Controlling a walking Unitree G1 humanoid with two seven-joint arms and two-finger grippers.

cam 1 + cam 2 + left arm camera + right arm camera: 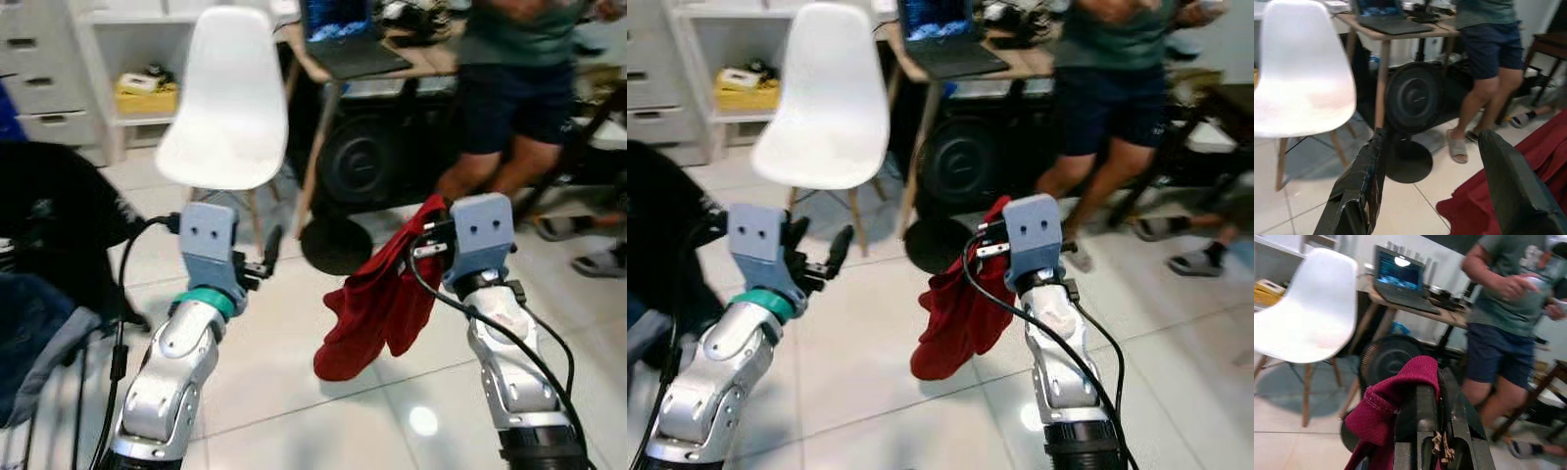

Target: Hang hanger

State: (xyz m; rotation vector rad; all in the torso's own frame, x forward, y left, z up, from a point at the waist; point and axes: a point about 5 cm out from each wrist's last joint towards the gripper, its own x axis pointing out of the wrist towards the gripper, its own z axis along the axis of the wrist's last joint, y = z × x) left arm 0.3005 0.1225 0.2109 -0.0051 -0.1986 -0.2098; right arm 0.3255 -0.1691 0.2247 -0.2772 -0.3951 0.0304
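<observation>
Red cloth (pixel 382 299) hung from the right gripper (pixel 1436 396), whose fingers were closed on its top fold. The left gripper (pixel 265 257), beside it, stood wide and empty. No hanger was visible; a firm, level hold seemed wise while carrying.

Both silver arms raised forward, left hand (pixel 263 257) spread (empty), right hand (pixel 1436 382) clamped.
</observation>
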